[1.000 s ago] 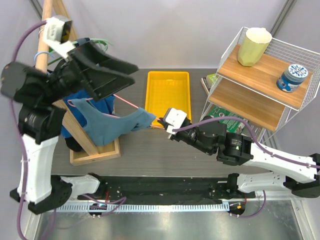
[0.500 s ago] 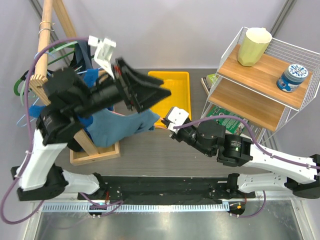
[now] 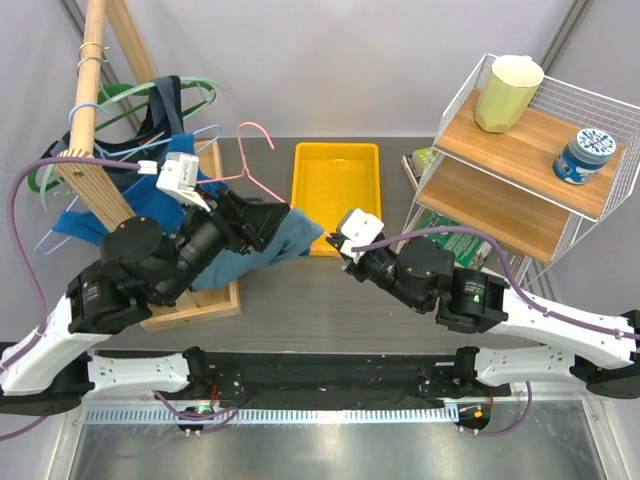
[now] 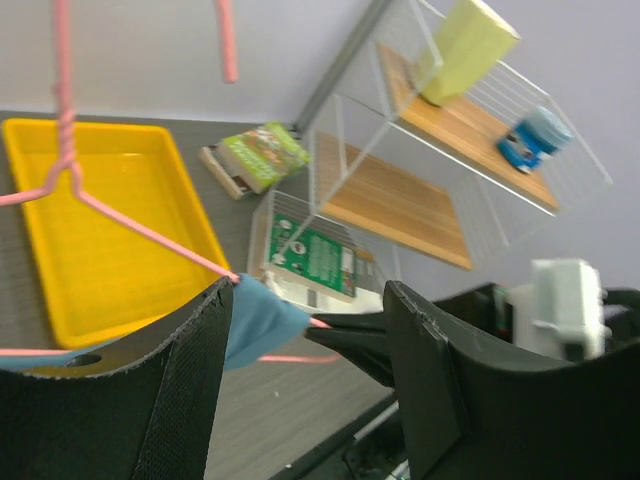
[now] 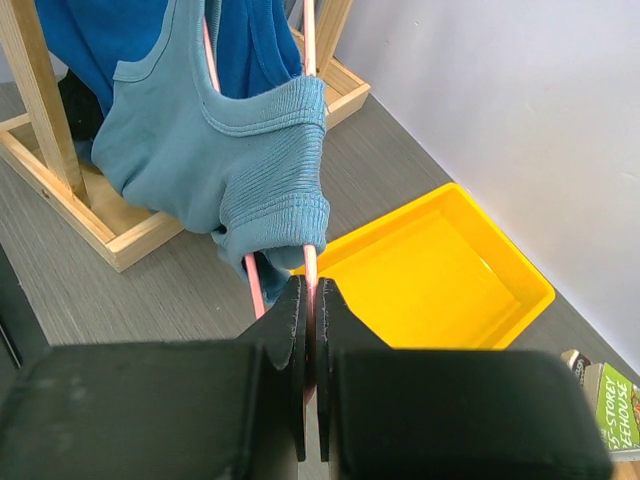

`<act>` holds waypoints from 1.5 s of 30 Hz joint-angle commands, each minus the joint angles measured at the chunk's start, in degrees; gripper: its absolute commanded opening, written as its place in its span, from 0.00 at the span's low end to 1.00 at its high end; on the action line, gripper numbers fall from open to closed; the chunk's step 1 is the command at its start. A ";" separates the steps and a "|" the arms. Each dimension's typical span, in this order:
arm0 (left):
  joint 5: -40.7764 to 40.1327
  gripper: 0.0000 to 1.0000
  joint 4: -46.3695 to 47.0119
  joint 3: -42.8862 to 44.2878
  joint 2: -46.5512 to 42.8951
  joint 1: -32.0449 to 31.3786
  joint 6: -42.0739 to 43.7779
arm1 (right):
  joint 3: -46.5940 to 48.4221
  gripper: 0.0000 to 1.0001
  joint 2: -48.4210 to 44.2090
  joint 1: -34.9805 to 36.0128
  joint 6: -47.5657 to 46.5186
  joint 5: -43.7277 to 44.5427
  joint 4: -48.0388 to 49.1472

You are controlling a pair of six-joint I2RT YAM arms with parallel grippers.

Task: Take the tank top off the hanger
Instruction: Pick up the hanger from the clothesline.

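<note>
Pink wire is what my right pincer [image 5: 312,300] is closed on: it is the hanger [image 5: 311,262], pinched near one end between both jaws with no gap to see; a second run of the same wire passes just beside the jaws, on their left in the wrist view. The tank top [image 5: 225,170], light blue with a ribbed hem, is on the hanger; its hem ends just above my right jaws, and the rest of it hangs back toward the rack [image 3: 95,60], over the wooden base. In the top view the hook of the hanger stands between the rack and the tray [image 3: 337,150] (well apart from the pole of the rack). My left pincer [image 4: 308,300] is spread open and grips nothing; through the gap I see the tip of the tank top, the wire and the black nose of my right pincer, all apart from my left fingers [image 4: 185,390]. Darker blue clothes [image 3: 165,105] hang at the rack. The tray is yellow and lies on the table [image 3: 300,295] near my right pincer; on the right stands a shelf [image 3: 530,135] with a cup [image 3: 508,92] on its upper board; a book [image 3: 424,158] lies beside it.
</note>
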 commanded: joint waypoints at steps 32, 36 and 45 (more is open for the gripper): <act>-26.80 0.52 7.05 -10.60 2.25 -0.40 -32.79 | -0.92 0.01 -6.27 -0.31 4.10 -8.58 4.21; -27.25 0.46 9.23 -10.77 3.65 -0.40 -31.39 | -1.53 0.01 -6.80 -0.31 4.80 -10.51 4.47; -23.04 0.00 10.56 -11.03 3.39 -0.40 -28.22 | -3.81 0.01 -9.79 -0.31 9.36 -12.71 2.37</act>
